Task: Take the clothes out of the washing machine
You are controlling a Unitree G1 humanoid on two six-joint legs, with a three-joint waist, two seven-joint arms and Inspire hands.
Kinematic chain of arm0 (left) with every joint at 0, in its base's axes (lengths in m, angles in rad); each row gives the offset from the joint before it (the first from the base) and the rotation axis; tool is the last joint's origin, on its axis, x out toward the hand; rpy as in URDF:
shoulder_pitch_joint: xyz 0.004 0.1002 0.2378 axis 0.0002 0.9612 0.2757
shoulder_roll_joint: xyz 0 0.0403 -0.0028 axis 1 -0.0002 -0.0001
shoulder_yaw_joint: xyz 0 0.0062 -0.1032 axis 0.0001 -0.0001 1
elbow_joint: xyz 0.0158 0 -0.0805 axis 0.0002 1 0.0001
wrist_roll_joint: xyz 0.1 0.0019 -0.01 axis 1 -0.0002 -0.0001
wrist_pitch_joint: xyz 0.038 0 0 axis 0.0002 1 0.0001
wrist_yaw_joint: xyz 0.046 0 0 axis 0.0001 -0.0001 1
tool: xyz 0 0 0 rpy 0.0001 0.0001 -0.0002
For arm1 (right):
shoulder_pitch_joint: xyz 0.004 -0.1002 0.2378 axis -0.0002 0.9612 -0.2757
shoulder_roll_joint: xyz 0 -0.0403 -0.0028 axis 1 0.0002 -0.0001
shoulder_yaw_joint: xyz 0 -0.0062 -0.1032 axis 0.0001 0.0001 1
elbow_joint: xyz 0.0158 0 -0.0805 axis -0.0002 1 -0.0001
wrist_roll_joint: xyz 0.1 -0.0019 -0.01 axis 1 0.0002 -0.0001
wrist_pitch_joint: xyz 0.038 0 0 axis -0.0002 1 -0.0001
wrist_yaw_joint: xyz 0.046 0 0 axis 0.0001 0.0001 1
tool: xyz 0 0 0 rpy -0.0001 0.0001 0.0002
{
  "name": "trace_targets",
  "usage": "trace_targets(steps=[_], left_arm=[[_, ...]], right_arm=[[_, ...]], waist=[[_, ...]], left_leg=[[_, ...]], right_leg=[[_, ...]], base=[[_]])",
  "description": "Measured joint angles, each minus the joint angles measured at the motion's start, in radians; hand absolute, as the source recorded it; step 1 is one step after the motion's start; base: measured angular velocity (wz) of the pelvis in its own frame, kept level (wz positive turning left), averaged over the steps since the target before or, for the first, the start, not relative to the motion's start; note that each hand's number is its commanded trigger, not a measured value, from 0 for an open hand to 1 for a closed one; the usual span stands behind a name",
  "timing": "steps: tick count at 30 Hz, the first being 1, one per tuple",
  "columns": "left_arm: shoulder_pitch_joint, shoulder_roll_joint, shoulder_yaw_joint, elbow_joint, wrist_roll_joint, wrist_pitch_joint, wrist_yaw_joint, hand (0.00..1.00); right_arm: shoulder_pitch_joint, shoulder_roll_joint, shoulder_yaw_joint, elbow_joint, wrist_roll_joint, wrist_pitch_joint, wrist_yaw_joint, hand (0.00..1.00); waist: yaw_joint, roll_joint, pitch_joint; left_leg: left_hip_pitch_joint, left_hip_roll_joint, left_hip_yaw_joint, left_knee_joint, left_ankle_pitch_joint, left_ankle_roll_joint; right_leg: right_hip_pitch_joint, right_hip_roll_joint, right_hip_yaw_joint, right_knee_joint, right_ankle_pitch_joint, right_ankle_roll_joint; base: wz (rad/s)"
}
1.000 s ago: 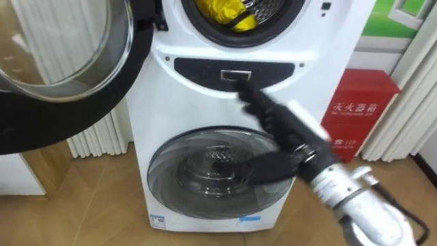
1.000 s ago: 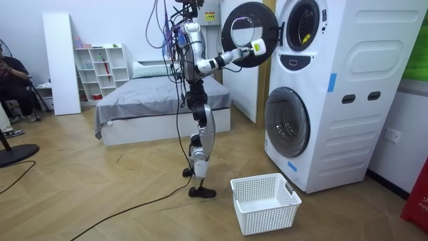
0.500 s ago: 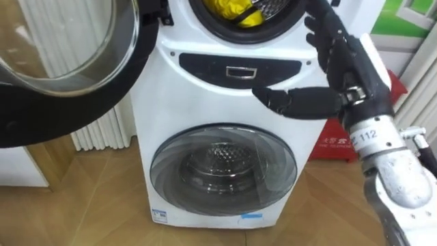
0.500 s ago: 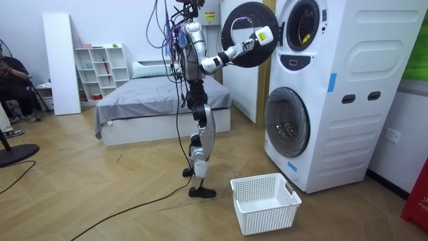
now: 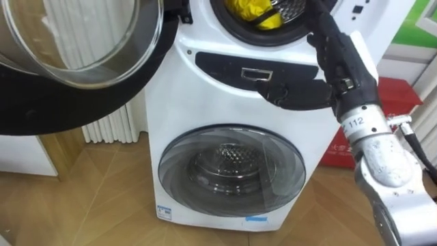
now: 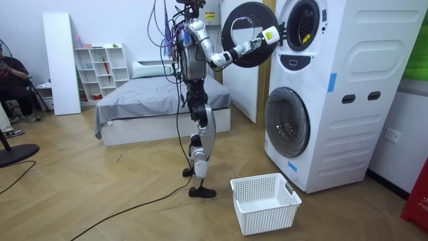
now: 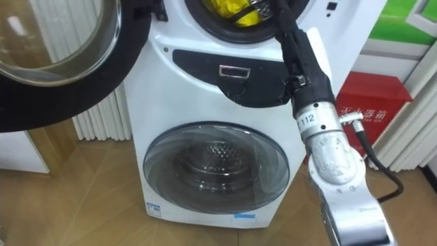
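The washing machine [image 5: 225, 102] is white with a black control band, and the clothes [image 5: 256, 10] in its upper drum are bright yellow. Its open door [image 5: 68, 113] has a black rim round clear glass, the lower door [image 5: 232, 171] a smoky grey pane, and the right hand [image 5: 334, 55] is black. The cabinet [image 7: 379, 113] is red, the floor [image 5: 82, 205] wood-brown in a herringbone pattern, the basket [image 6: 271, 221] a white lattice.

Eye views face the washing machine [image 5: 198, 96] closely; room view shares it from afar.
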Motion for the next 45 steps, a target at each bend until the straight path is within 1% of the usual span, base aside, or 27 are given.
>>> trace_targets(steps=[4,7,9,13,22,27,28,30,35,38,41,45], left_arm=[[0.0,0.001,0.017,-0.025,0.0,0.007,-0.006,0.0],[-0.002,0.0,0.016,-0.033,0.0,0.011,-0.01,0.0],[-0.001,0.0,0.016,-0.036,0.0,0.015,-0.01,0.0],[0.001,0.0,0.016,-0.037,0.0,0.026,-0.01,0.0],[0.005,0.002,0.016,-0.036,0.0,0.027,0.001,0.0],[0.005,0.003,0.016,-0.04,0.0,0.025,-0.012,0.0],[0.005,0.004,0.016,-0.04,0.0,0.025,-0.016,0.0],[0.002,0.006,0.017,-0.041,0.0,0.025,-0.03,0.0],[0.006,0.007,0.018,-0.047,0.001,0.025,-0.043,0.0],[0.006,0.006,0.021,-0.054,0.011,0.024,-0.047,0.0],[0.008,0.008,0.037,-0.054,0.032,0.024,-0.046,0.0],[0.015,0.009,0.037,-0.055,0.037,0.025,-0.045,0.0]], right_arm=[[-0.004,-0.026,0.0,0.026,0.004,0.001,-0.036,0.0],[-0.044,-0.036,0.0,0.08,0.01,0.001,-0.065,0.0],[-0.059,-0.044,0.0,0.093,0.014,0.001,-0.089,0.0],[-0.059,-0.045,0.0,0.095,0.026,0.001,-0.115,0.0],[-0.059,-0.048,0.0,0.095,0.03,0.001,-0.147,0.0],[-0.059,-0.053,0.0,0.094,0.053,0.001,-0.131,0.0],[-0.059,-0.053,0.0,0.094,0.057,0.001,-0.126,0.0],[-0.059,-0.053,0.0,0.092,0.087,0.001,-0.104,0.0],[-0.059,-0.053,0.0,0.08,0.113,0.0,-0.062,0.0],[-0.061,-0.053,0.0,0.072,0.12,0.0,-0.042,0.0],[-0.072,-0.053,-0.001,0.071,0.128,0.0,-0.035,0.0],[-0.106,-0.053,-0.001,0.07,0.127,0.0,-0.035,0.0]], waist=[[0.011,0.001,-0.0018],[0.012,-0.001,-0.0037],[0.013,-0.005,-0.0073],[0.012,-0.015,-0.0157],[0.006,-0.013,-0.0137],[0.007,-0.02,-0.0073],[0.007,-0.021,-0.0075],[0.005,-0.026,-0.0106],[0.008,-0.03,-0.0132],[0.014,-0.03,-0.0132],[0.013,-0.03,-0.0131],[0.014,-0.027,-0.0114]], left_leg=[[-0.009,-0.001,-0.007,0.008,0.0,0.0],[-0.014,-0.003,-0.014,0.013,0.0,0.0],[-0.015,-0.005,-0.018,0.014,0.0,0.001],[-0.013,-0.006,-0.025,0.014,0.001,0.001],[-0.01,-0.013,-0.031,0.014,0.004,0.005],[-0.013,-0.013,-0.031,0.014,0.004,0.006],[-0.014,-0.013,-0.031,0.013,0.004,0.006],[-0.014,-0.013,-0.032,0.013,0.003,0.005],[-0.013,-0.013,-0.035,0.019,0.004,0.005],[-0.013,-0.013,-0.036,0.019,0.004,0.005],[-0.014,-0.014,-0.046,0.021,0.004,0.005],[-0.016,-0.014,-0.048,0.021,0.003,0.005]], right_leg=[[-0.001,-0.001,-0.006,0.0,0.0,0.0],[-0.001,-0.003,-0.013,0.0,0.0,0.0],[0.0,-0.005,-0.016,0.0,-0.001,0.001],[0.004,-0.006,-0.025,0.001,-0.001,0.001],[0.011,-0.014,-0.027,0.002,-0.003,0.004],[0.009,-0.014,-0.029,0.003,-0.003,0.005],[0.008,-0.014,-0.029,0.003,-0.003,0.005],[0.008,-0.014,-0.03,0.002,-0.003,0.005],[0.011,-0.014,-0.029,0.002,-0.003,0.005],[0.011,-0.014,-0.03,0.002,-0.003,0.005],[0.015,-0.014,-0.04,0.002,-0.003,0.005],[0.015,-0.014,-0.041,0.003,-0.003,0.005]], base=[[0.06],[0.06],[0.05],[0.06],[0.02],[0.0],[0.0],[0.0],[0.01],[0.0],[0.07],[0.01]])
